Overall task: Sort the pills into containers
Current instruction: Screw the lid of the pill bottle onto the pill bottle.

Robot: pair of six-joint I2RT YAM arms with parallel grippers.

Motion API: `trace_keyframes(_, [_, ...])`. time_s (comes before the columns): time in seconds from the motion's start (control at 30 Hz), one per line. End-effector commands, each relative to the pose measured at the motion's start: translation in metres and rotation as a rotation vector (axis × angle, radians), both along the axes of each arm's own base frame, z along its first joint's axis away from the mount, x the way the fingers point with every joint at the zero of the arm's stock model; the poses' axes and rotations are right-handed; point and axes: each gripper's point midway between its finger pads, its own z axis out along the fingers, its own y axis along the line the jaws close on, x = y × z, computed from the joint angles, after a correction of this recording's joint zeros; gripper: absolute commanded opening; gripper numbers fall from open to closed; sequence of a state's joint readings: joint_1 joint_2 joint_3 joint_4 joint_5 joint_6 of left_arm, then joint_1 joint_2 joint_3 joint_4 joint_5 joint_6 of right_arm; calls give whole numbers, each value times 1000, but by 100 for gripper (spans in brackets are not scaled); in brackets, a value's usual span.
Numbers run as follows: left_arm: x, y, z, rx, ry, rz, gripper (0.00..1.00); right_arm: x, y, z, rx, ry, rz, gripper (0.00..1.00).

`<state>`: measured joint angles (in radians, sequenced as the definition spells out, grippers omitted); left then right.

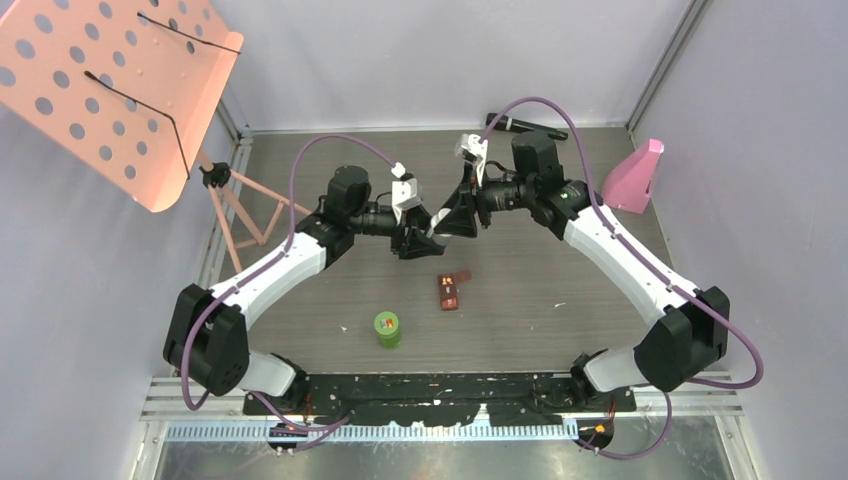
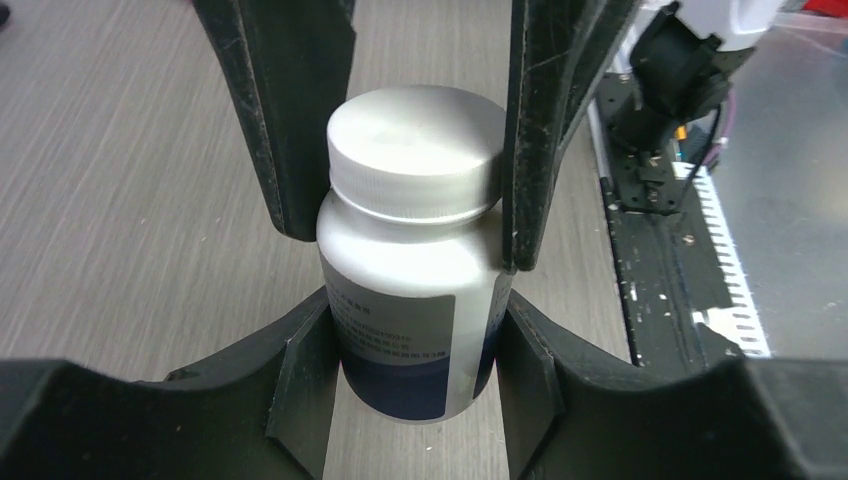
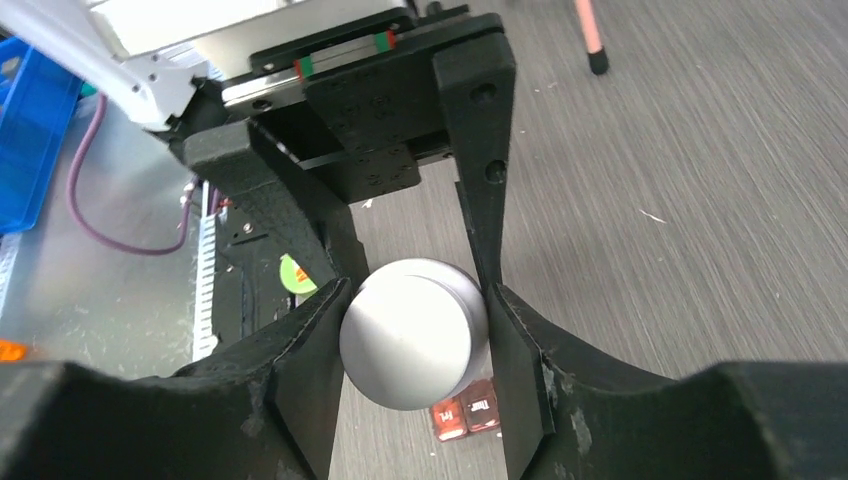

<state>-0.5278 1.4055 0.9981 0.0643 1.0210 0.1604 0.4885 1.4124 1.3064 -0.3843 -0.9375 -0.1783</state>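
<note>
The white bottle (image 2: 400, 260) with a pale screw cap (image 3: 415, 330) and a blue-banded label hangs between both grippers above the table; in the top view only a white sliver of it (image 1: 437, 222) shows. My left gripper (image 2: 412, 320) is shut on the bottle's body. My right gripper (image 3: 415, 300) is shut on its cap, and its fingers (image 2: 285, 120) show on both sides of the cap in the left wrist view. The green-lidded bottle (image 1: 387, 327) stands near the front. The small brown case (image 1: 452, 290) lies beside it and also shows in the right wrist view (image 3: 467, 415).
A black microphone (image 1: 527, 125) lies at the back wall. A pink object (image 1: 633, 177) stands at the back right. A pink perforated music stand (image 1: 120, 80) leans over the back left corner. The black base rail (image 1: 440, 390) runs along the near edge.
</note>
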Motion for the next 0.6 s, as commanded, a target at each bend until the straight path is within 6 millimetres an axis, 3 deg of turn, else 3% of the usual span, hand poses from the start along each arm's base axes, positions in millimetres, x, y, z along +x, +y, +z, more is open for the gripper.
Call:
trace_keyframes(0.0, [26, 0, 20, -15, -119, 128, 0, 17, 8, 22, 90, -17, -168, 6])
trace_keyframes(0.23, [68, 10, 24, -22, -189, 369, 0, 43, 20, 28, 192, 178, -564, 5])
trace_keyframes(0.33, [79, 15, 26, -31, -205, 449, 0, 66, 11, 23, 183, 257, -799, 6])
trace_keyframes(0.37, [82, 17, 26, -33, -209, 471, 0, 65, 9, 12, 130, 272, -846, 5])
trace_keyframes(0.47, [85, 20, 24, -31, -214, 501, 0, 77, 2, 18, 81, 248, -971, 7])
trace_keyframes(0.53, [84, 20, 21, -25, -207, 497, 0, 76, 3, 27, 77, 222, -954, 37])
trace_keyframes(0.57, [83, 20, 19, -23, -202, 496, 0, 75, 2, 29, 60, 197, -941, 64])
